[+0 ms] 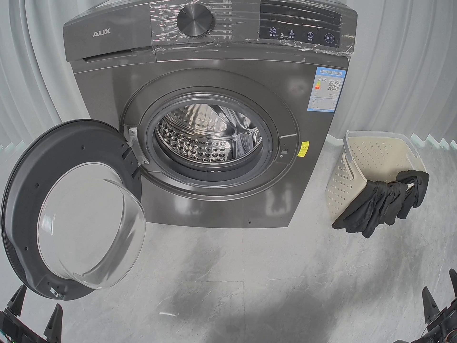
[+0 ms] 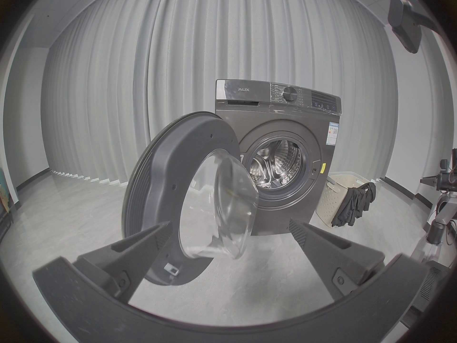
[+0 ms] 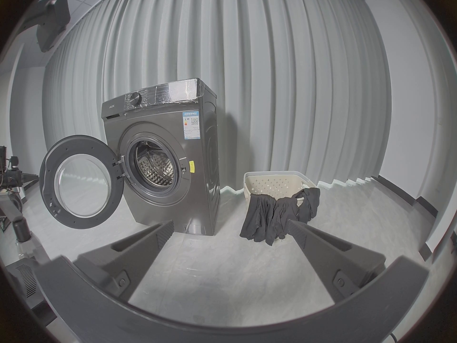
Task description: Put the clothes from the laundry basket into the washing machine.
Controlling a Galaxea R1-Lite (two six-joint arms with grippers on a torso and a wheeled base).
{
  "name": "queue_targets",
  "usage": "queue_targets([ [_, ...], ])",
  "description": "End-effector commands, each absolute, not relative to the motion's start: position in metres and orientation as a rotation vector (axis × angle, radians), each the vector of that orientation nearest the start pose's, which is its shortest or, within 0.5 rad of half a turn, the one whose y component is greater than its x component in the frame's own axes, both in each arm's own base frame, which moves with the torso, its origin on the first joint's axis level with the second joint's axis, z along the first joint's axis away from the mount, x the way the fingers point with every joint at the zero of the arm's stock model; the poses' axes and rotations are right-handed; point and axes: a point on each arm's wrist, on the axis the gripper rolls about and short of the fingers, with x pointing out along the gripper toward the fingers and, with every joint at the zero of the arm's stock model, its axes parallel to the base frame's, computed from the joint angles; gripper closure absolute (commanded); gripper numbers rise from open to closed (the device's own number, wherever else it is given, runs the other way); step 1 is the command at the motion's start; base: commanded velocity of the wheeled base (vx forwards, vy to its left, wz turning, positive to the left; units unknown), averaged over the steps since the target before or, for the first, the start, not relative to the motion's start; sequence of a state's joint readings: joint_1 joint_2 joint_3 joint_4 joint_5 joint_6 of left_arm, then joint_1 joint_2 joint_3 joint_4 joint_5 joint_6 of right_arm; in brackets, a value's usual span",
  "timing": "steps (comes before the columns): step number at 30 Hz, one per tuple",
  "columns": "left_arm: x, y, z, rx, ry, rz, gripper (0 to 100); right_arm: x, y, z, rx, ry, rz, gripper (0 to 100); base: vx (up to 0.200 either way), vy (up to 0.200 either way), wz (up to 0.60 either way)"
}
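A grey front-loading washing machine point(image 1: 209, 101) stands ahead with its round door point(image 1: 71, 210) swung wide to the left and the steel drum point(image 1: 207, 132) bare inside. To its right a cream laundry basket point(image 1: 376, 158) sits on the floor, and a black garment point(image 1: 381, 203) hangs over its front rim. My left gripper point(image 1: 35, 310) is low at the near left, open, below the door. At the near right my right gripper point(image 1: 440, 294) is open too, well short of the basket. Both wrist views show spread fingers point(image 2: 138, 253) point(image 3: 333, 253) with nothing between them.
Pale glossy floor point(image 1: 247, 272) lies open between me and the machine. Pleated grey curtains point(image 1: 409, 63) line the wall behind. The open door juts toward my left arm. A baseboard point(image 3: 404, 196) runs along the right wall.
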State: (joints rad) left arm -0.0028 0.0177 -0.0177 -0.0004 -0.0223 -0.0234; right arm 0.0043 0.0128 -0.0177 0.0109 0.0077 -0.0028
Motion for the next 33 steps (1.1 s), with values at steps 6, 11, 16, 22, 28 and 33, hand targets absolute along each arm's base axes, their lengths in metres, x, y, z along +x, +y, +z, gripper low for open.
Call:
queue_targets([
  [6,-0.0229,-0.0004,0.0761,-0.026,-0.003,-0.023,0,-0.0230,0.0001,0.0752,-0.003,0.008,0.012,0,0.000,-0.033,0.00],
  [11,-0.0229,-0.0004,0.0759,-0.028,-0.001,-0.025,0,-0.0230,0.0001,0.0752,-0.003,0.008,0.012,0,0.000,-0.200,0.00],
  [16,-0.0229,-0.0004,0.0761,-0.029,-0.003,-0.025,0,-0.0230,0.0001,0.0752,-0.003,0.008,0.012,0,0.000,-0.200,0.00],
  [22,-0.0229,-0.0004,0.0759,-0.028,-0.001,-0.025,0,-0.0230,0.0001,0.0752,-0.003,0.008,0.012,0,0.000,-0.200,0.00],
  [28,-0.0229,-0.0004,0.0761,-0.028,-0.003,-0.025,0,-0.0230,0.0001,0.0752,-0.003,0.008,0.012,0,0.000,-0.200,0.00],
  [33,-0.0229,-0.0004,0.0761,-0.028,-0.003,-0.023,0,-0.0230,0.0001,0.0752,-0.003,0.008,0.014,0,0.000,-0.040,0.00],
])
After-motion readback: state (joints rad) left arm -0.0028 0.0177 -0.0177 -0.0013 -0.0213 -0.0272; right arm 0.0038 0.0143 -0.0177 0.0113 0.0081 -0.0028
